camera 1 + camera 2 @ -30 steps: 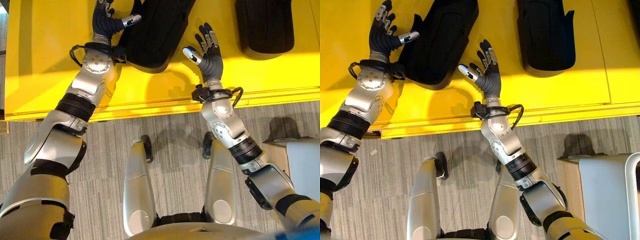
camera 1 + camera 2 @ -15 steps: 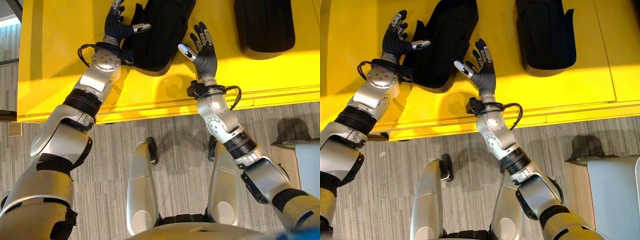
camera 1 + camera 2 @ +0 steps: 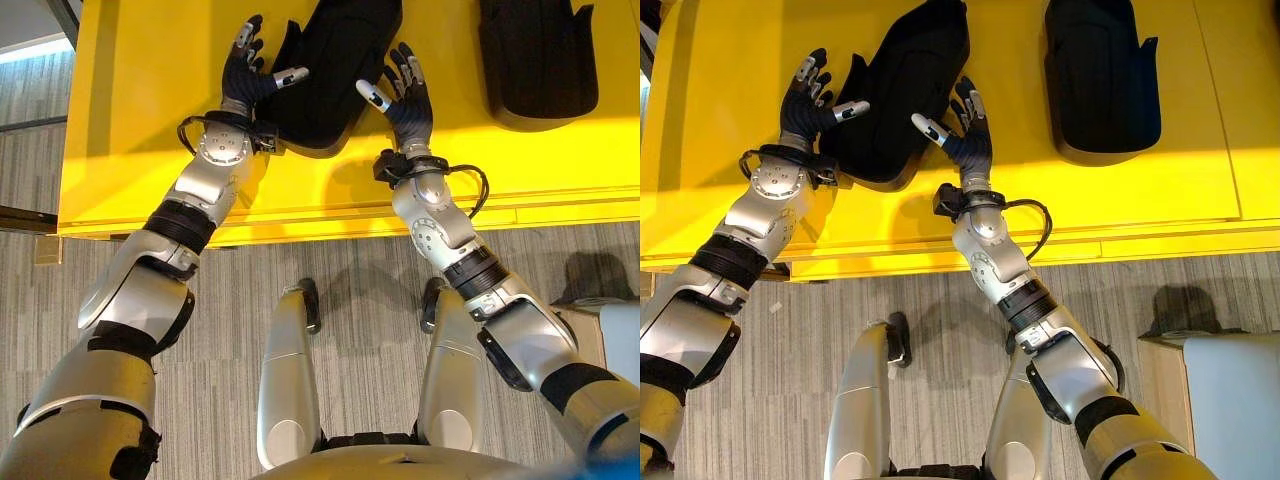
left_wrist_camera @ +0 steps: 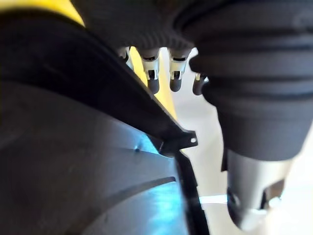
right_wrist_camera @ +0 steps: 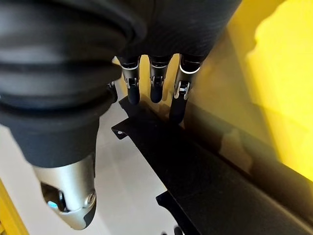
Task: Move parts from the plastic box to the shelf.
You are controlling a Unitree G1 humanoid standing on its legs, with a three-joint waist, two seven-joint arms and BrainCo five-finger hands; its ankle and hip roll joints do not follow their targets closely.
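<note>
Both arms reach out from 6 o'clock over the yellow shelf (image 3: 120, 120), its near edge crossing mid-view. Left hand (image 3: 245, 75) sits at about 11 o'clock, fingers straight and spread, thumb out toward 3 o'clock and reaching over the left edge of the near part (image 3: 335, 60), holding nothing. Right hand (image 3: 405, 95) sits at about 12 to 1 o'clock, also spread wide, thumb pointing toward 9 o'clock at the part's right flank, nothing gripped; in the right wrist view the fingertips (image 5: 177, 105) hang just above or at the black edge, contact unclear. The left wrist view shows the black shell (image 4: 73, 161) close beside the palm, fingers (image 4: 154, 81) straight past it. So the near part lies flat on the shelf directly between the two hands, long axis running roughly 7 to 1 o'clock, away from the robot. Judgement: it looks bracketed from both sides, either about to be squeezed or just set down; both hands are about equally near, left thumb over its edge. A second part (image 3: 540, 55) lies well apart at 1 to 2 o'clock, long axis 6 to 12, nearer the right arm, untouched.
</note>
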